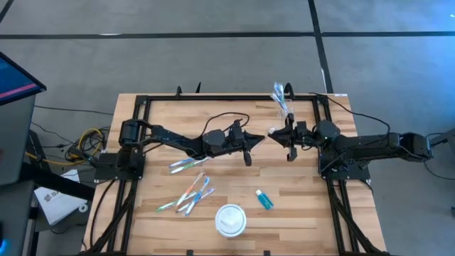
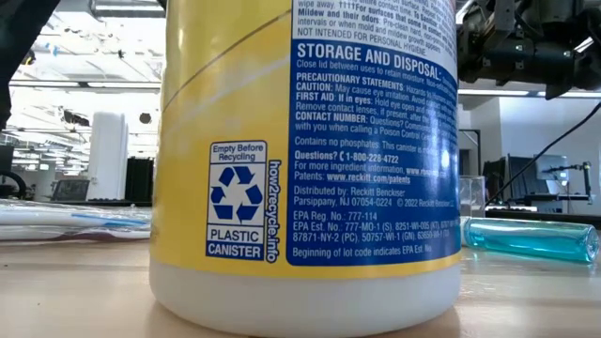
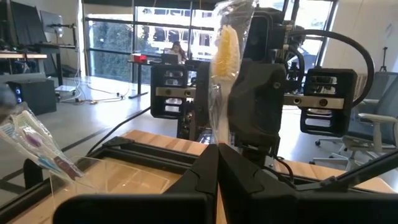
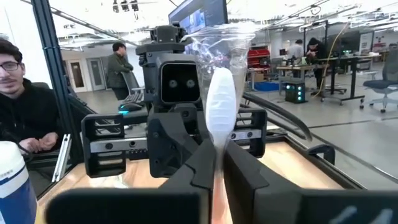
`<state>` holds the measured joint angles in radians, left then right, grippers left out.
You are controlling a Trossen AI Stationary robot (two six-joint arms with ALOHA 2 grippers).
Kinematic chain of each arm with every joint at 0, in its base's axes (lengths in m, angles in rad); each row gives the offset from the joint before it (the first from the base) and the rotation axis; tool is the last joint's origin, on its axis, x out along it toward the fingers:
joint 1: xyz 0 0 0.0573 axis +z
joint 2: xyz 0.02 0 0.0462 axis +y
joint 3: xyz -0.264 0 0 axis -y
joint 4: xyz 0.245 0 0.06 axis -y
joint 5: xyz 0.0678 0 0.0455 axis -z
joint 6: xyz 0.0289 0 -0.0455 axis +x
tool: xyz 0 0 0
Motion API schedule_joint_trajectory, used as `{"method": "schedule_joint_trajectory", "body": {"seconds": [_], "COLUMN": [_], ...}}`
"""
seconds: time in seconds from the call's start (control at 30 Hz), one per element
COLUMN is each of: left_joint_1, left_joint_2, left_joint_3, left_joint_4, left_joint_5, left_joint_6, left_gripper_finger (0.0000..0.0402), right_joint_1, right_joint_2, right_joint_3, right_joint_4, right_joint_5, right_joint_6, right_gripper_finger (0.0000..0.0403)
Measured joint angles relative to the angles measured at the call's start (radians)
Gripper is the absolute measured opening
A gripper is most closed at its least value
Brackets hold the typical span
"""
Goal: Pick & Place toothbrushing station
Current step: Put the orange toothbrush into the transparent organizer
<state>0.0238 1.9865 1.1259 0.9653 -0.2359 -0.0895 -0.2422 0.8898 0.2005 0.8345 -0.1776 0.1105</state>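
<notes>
Fingers [image 4: 214, 165] of your right gripper [image 1: 274, 133] are clamped on a wrapped toothbrush [image 4: 219, 102]; your left gripper [image 1: 257, 139] faces it mid-bench [image 1: 306, 213], pinched together on the same wrapper.

Open-plan lab: workbenches [image 4: 323, 65], office chair [image 3: 367, 134], seated person [image 4: 25, 112], monitors.

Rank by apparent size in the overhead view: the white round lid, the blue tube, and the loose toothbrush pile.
1. Toothbrush pile, the widest spread.
2. White round lid.
3. Blue tube, clearly smallest.
The lid tops a standing canister, so nearness enlarges it; the other two lie flat on the table.
</notes>
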Motion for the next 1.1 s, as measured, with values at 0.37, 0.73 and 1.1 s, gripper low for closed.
{"method": "schedule_joint_trajectory", "body": {"seconds": [0.37, 0.73, 1.1], "left_joint_1": [0.000, 0.004, 0.016], "left_joint_2": [0.000, 0.000, -0.206], "left_joint_3": [0.000, 0.000, -0.201], "left_joint_4": [-0.003, -0.061, -0.112], "left_joint_5": [0.000, -0.010, -0.080], "left_joint_6": [0.005, 0.006, -0.003], "left_gripper_finger": [0.0000, 0.0000, 0.0000], "right_joint_1": [-0.003, -0.086, -0.175], "right_joint_2": [0.000, -0.002, -0.097], "right_joint_3": [0.000, 0.000, 0.000], "right_joint_4": [-0.004, -0.069, -0.142], "right_joint_5": [0.000, -0.005, 0.005], "right_joint_6": [-0.013, -0.013, -0.013], "right_gripper_finger": [0.0004, 0.0001, 0.0000]}}
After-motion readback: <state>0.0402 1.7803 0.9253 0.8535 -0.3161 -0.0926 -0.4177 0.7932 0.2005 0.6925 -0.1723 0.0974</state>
